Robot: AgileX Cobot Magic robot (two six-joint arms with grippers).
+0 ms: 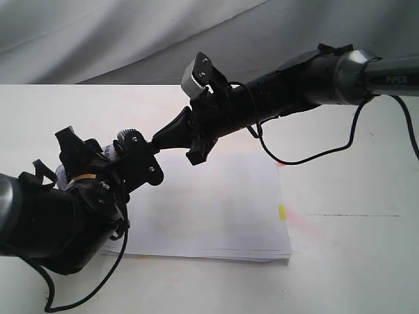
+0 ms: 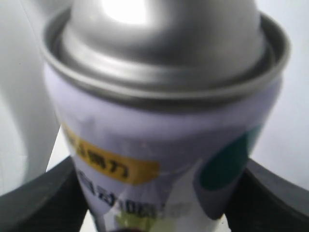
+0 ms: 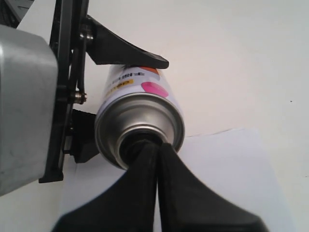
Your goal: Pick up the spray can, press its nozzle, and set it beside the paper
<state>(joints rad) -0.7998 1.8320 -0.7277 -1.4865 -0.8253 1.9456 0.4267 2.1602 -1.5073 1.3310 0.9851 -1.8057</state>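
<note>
The spray can [image 1: 112, 152] hangs tilted above the left edge of the paper [image 1: 222, 209], with my left gripper [image 1: 110, 159] shut on its body. Up close, the can [image 2: 164, 121] fills the left wrist view between two black fingers [image 2: 38, 203]. My right gripper [image 1: 159, 138] is shut, and its joined tips [image 3: 155, 145] rest against the centre of the can's [image 3: 140, 96] silver domed top. Those tips mostly hide the nozzle. A yellow tab [image 1: 282, 212] shows at the right edge of the paper [image 3: 227, 179].
The white table [image 1: 353, 261] runs back to a grey cloth backdrop [image 1: 98, 39]. A black cable [image 1: 308, 154] dangles from the right arm over the table. The left arm's metal camera housing [image 3: 24, 111] sits close beside the can.
</note>
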